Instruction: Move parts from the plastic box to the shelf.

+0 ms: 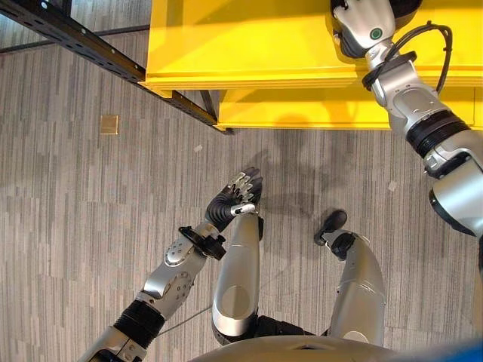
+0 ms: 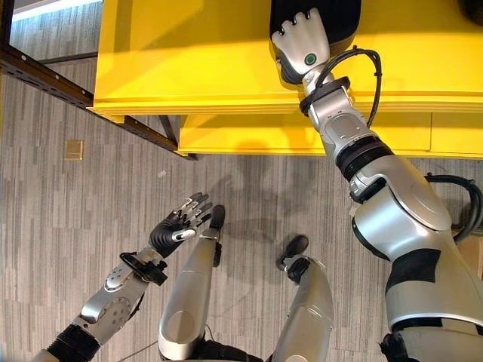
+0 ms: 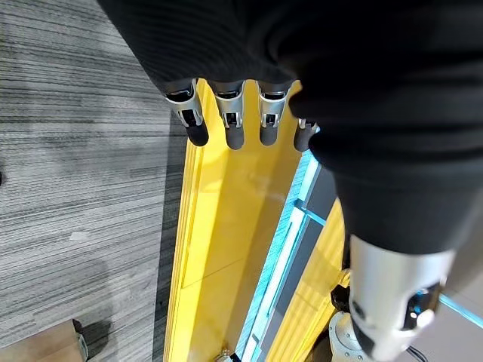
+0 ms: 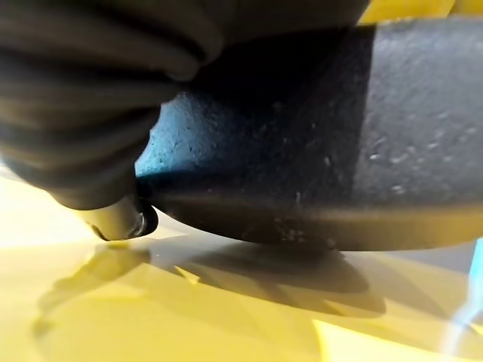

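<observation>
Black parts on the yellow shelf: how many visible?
1 certain: black part at the right hand on the shelf top. Dark shape at the right eye view's top-right corner may be another.

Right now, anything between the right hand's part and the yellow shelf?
Nothing visible. The right hand is on the black part, already over the yellow shelf; the right wrist view shows the part just above the bare shelf surface. The left hand hangs open over the floor.

head eyes: look down, both see yellow shelf point(image 1: 249, 45) and floor point(image 1: 68, 196) | right wrist camera: very close to shelf
</observation>
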### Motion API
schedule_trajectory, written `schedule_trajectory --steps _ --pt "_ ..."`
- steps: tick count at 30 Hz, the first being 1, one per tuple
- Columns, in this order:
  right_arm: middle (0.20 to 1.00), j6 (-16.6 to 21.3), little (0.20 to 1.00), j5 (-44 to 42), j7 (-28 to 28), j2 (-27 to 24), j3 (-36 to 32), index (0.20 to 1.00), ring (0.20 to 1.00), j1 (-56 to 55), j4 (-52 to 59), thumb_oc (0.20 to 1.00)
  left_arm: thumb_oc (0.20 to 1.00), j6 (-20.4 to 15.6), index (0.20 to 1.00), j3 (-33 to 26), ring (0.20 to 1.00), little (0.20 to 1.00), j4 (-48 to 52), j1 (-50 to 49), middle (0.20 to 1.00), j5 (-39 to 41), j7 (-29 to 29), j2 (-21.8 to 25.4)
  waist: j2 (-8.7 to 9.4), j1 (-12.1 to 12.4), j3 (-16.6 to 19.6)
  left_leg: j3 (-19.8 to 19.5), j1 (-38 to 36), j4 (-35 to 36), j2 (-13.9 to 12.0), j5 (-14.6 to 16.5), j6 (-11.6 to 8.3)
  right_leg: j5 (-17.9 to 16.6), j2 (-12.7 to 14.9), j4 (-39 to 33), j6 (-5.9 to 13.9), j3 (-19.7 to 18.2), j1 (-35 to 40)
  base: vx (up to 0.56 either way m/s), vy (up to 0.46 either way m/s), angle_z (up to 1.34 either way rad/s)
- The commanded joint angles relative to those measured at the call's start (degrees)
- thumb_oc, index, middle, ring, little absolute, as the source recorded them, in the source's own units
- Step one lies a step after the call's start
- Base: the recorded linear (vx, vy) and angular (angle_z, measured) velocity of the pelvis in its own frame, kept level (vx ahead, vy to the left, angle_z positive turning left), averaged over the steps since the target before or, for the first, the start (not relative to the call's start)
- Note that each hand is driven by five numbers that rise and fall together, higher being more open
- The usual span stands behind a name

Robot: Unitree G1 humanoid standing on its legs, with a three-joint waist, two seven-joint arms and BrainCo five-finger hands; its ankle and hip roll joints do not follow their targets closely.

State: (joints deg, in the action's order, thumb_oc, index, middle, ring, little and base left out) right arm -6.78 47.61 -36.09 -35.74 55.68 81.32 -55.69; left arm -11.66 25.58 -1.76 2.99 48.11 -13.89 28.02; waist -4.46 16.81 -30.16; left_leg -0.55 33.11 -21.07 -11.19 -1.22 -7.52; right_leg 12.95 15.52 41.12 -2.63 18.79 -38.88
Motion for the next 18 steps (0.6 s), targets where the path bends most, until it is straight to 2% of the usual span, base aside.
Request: schedule_trajectory --steps 1,11,12,13,14,17,18 --pt "0.2 -1.5 0.2 1.6 -3.1 -1.6 1.6 0.2 0.2 8.5 -0.1 0.2 1.0 -2.8 1.0 1.0 1.0 1.0 4.3 -1.3 1.0 -0.5 -2.3 2.1 0.87 2.4 0.4 1.0 0.9 -5.4 -4.1 3.9 2.36 0.0 2.6 1.8 6.31 1.3 3.6 0.0 0.0 0.0" --pt "0.2 -2.4 0.2 3.3 -3.0 -2.5 3.3 0.2 0.2 9.8 -0.7 0.2 1.0 -4.1 1.0 0.2 1.0 1.0 4.0 -1.7 1.0 -0.1 -3.6 3.2 1.76 2.8 0.4 0.2 1.5 -5.7 -4.9 3.5 2.26 0.8 2.2 3.0 5.72 2.2 3.4 0.0 -0.039 0.0" --pt "0.3 -3.0 0.3 3.2 -3.0 -2.7 3.3 0.3 0.3 9.7 -0.7 0.3 1.0 -3.9 1.0 0.0 1.0 1.0 4.2 -1.9 1.0 -0.3 -3.6 3.2 1.84 2.9 0.4 0.1 1.5 -5.8 -5.0 3.3 2.21 0.9 2.1 3.1 5.62 2.3 3.4 0.01 -0.056 0.01" --pt "0.551 -3.2 0.551 3.0 -3.2 -2.7 3.3 0.551 0.551 9.6 -0.9 0.551 1.0 -3.8 1.0 -0.1 1.0 1.0 4.3 -1.9 1.0 -0.4 -3.6 3.2 1.93 2.9 0.4 0.0 1.5 -5.8 -5.1 3.3 2.21 1.0 1.9 3.2 5.55 2.3 3.5 0.0 -0.071 0.0" --pt "1.0 -3.7 1.0 2.0 -4.3 -2.8 3.3 1.0 1.0 9.5 -1.1 1.0 1.0 -3.8 1.0 -0.2 1.0 1.0 4.0 -2.1 1.0 -0.5 -4.1 3.4 2.1 3.0 0.4 -0.1 1.6 -6.0 -5.3 3.5 2.22 1.1 1.8 3.4 5.51 2.5 3.6 0.0 -0.06 -0.01" --pt "1.0 -4.6 1.0 1.5 -4.2 -2.9 2.7 1.0 1.0 9.2 -1.1 1.0 1.0 -3.5 1.0 -0.3 1.0 1.0 4.0 -2.1 1.0 -0.4 -4.3 3.5 2.13 3.0 0.4 -0.2 1.5 -6.2 -5.4 3.6 2.28 1.2 1.7 3.6 5.44 2.5 3.7 0.0 -0.028 -0.01" --pt "1.0 -4.5 1.0 0.3 -5.7 -2.7 2.3 1.0 1.0 8.7 -1.6 1.0 1.0 -3.6 1.0 -0.2 1.0 1.0 3.9 -2.3 1.0 -0.7 -4.3 3.3 2.04 2.9 0.4 -0.1 1.4 -6.1 -5.4 3.6 2.28 1.3 1.5 3.4 5.35 2.4 3.9 0.0 0.0 0.0"
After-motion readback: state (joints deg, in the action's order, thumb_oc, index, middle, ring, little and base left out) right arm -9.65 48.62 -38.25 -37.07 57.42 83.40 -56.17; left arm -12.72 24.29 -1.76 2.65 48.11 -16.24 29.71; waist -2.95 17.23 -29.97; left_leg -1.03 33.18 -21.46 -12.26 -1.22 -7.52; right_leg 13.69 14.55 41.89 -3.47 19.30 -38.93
